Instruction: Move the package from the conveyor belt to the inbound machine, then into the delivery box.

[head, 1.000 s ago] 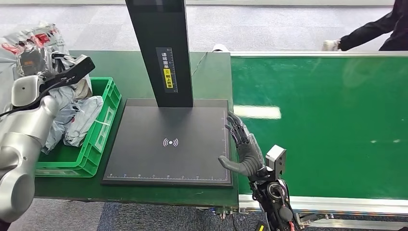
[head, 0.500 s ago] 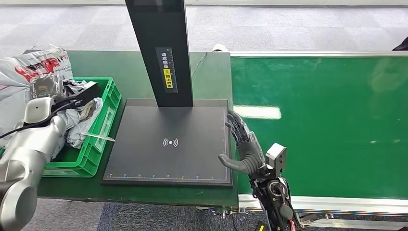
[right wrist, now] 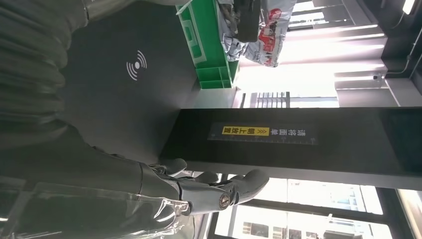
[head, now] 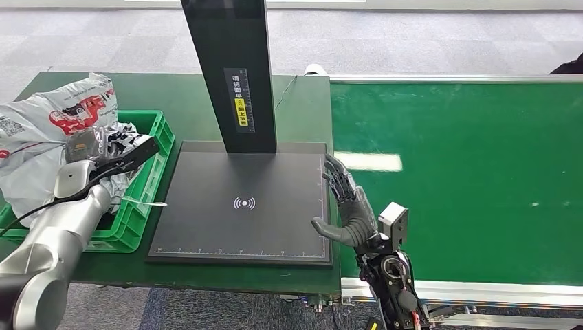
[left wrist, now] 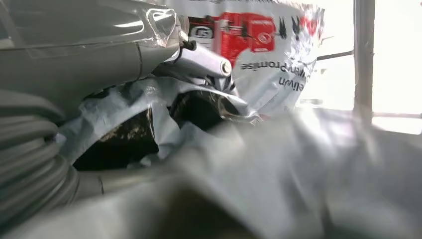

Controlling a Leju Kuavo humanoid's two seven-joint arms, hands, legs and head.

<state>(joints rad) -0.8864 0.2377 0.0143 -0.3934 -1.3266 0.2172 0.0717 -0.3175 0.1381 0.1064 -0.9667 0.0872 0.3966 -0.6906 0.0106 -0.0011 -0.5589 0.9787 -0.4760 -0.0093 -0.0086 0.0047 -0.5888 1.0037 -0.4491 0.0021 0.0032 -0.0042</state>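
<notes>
green table (head: 302, 103), black scanner pad (head: 240, 206), green crate (head: 141, 199)

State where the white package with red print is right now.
In the head view the white package sits at far left, above the green delivery box, by the left hand.

We are looking close along our left hand (left wrist: 74, 64), its grey ribbed cover and thick grey thumb lying against crumpled grey plastic. A silvery finger (left wrist: 201, 59) is reaching out and pressing into the package (left wrist: 268, 55), a white mailer with a red printed panel and dark lettering (the print is showing upside down here). Just beyond the fingertip, the wrinkled film is folding over a dark hollow. Nearer than the fingers, blurred grey packaging (left wrist: 298, 174) is spreading out of focus. Whether the hand is gripping, we cannot tell.
</notes>
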